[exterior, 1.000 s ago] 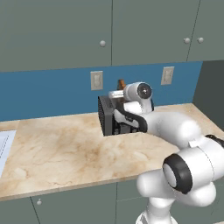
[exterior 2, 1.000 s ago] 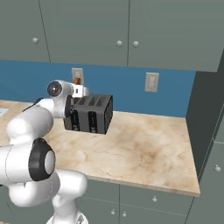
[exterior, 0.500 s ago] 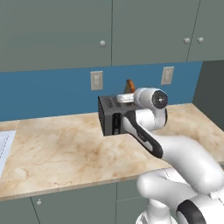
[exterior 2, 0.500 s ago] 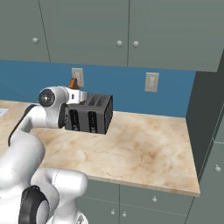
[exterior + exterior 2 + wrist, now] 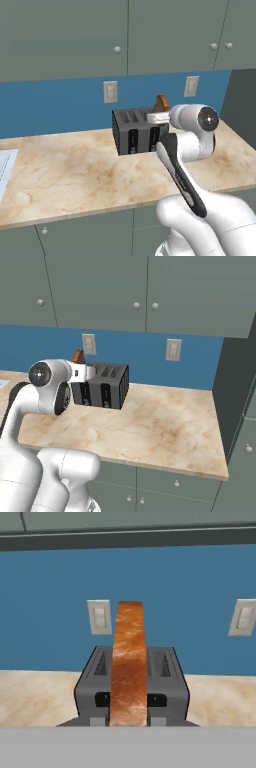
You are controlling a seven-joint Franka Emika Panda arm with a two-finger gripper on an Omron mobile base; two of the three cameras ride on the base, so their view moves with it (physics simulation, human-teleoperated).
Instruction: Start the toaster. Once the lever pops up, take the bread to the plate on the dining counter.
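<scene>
The dark grey toaster (image 5: pixel 137 132) stands on the marble counter against the blue wall, its two black lever panels facing me. My gripper (image 5: pixel 160 113) sits at the toaster's right end and is shut on the bread (image 5: pixel 161 103), which pokes up above the toaster's top. From the right base the bread (image 5: pixel 77 356) shows just over the gripper (image 5: pixel 79 364), left of the toaster (image 5: pixel 102 386). In the hand view the slice (image 5: pixel 128 662) stands edge-on between the fingertips (image 5: pixel 102 699), held by the gripper (image 5: pixel 128 703), with the toaster (image 5: pixel 170 677) behind it. The plate and dining counter are out of view.
Two wall outlets (image 5: pixel 110 92) (image 5: pixel 190 86) sit on the blue backsplash under grey-green upper cabinets (image 5: pixel 115 35). A tall dark panel (image 5: pixel 235 381) closes the counter's right end. A white sheet (image 5: pixel 4 167) lies at the counter's far left.
The arm has swung round and the hand has carried the bread from over the toaster's top toward its right end in the left base view. The toaster has stayed put.
</scene>
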